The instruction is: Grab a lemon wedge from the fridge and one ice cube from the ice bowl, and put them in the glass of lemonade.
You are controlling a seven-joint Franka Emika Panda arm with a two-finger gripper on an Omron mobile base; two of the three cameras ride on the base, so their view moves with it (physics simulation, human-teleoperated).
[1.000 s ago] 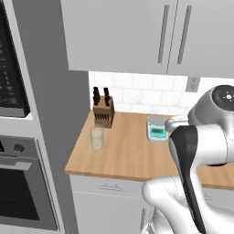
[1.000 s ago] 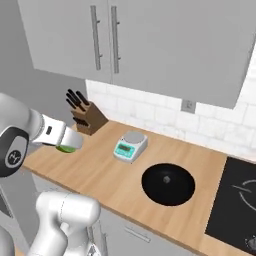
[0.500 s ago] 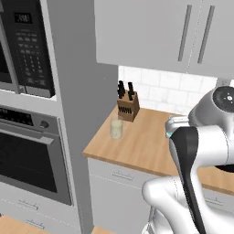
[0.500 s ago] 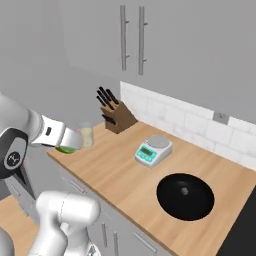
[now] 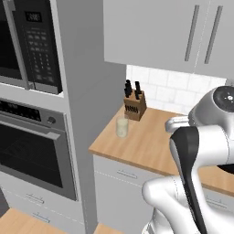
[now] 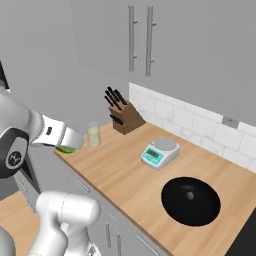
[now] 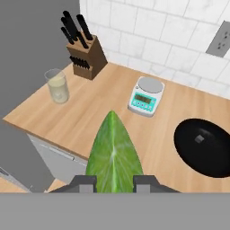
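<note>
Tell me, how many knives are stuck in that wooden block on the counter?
5 large dark handles and a row of about 6 small ones show in the knife block, which stands at the counter's back left corner beside the glass of lemonade; the large ones rise side by side from its top. More may be hidden.

Matt wooden counter, clear glass of lemonade
</note>
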